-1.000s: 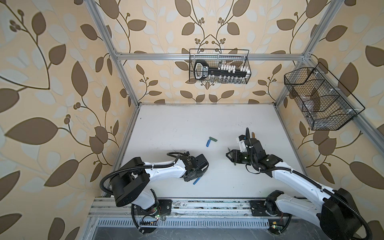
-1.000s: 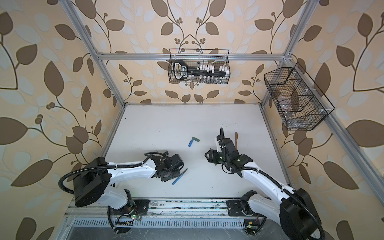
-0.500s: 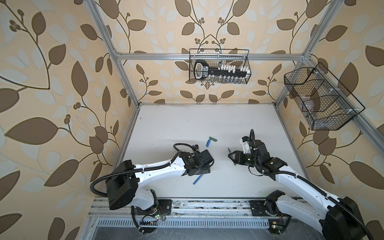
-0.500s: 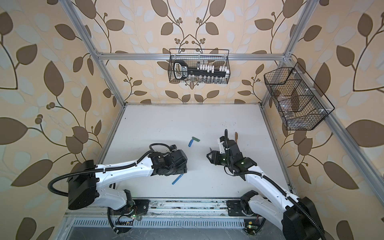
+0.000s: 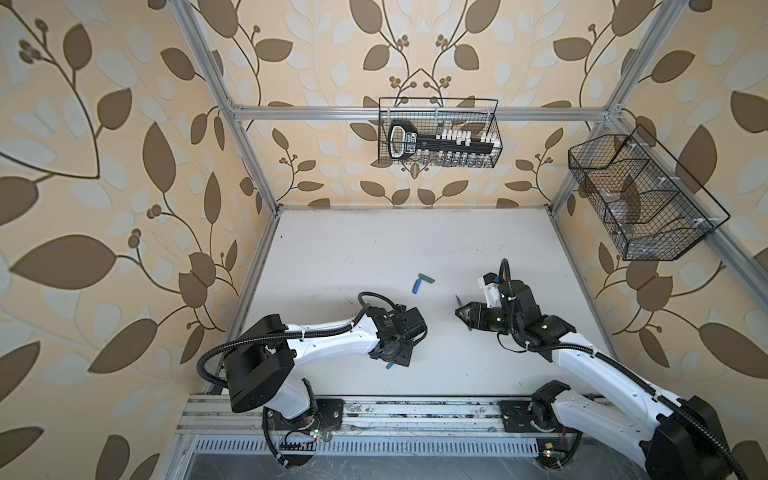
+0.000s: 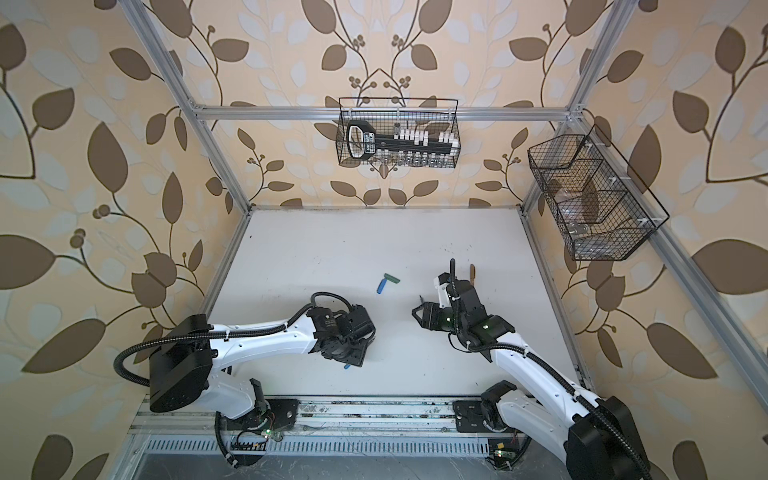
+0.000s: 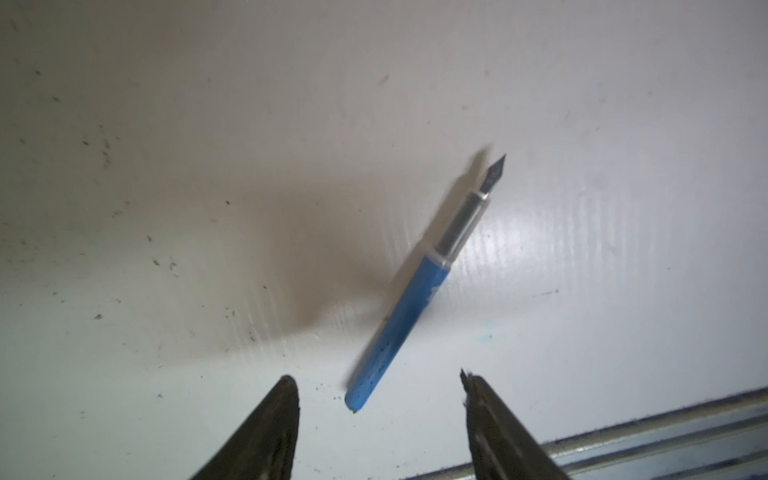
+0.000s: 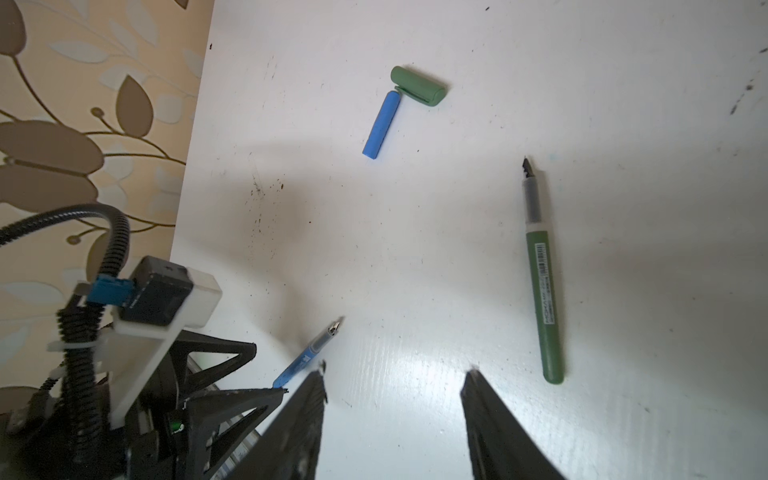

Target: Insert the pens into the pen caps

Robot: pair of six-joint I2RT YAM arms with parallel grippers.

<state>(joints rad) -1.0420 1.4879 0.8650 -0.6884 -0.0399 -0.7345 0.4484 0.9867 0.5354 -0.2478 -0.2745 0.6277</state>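
While both tools stand parted and empty, left tool (image 7: 376, 376) hovers over the worktop (image 7: 166, 124), blue pen (image 7: 399, 320) lying loose, tail end between its jaws. Right tool (image 8: 395, 370): green pen (image 8: 546, 291) just beside; blue cap (image 8: 381, 124) and green cap (image 8: 417, 85) touching, farther ahead. Step, likely: pen pickup. Next: descend, close on barrel.

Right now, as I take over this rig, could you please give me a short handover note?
Left tool: open, empty, over the blue pen, which lies flat.
Right tool: open, empty, near the green pen.
Blue cap and green cap lie together in the middle of the table.
Brown pen lies beyond the right arm; capped or not, unclear.
Done: no pen seen capped. Left: cap blue and green pens.
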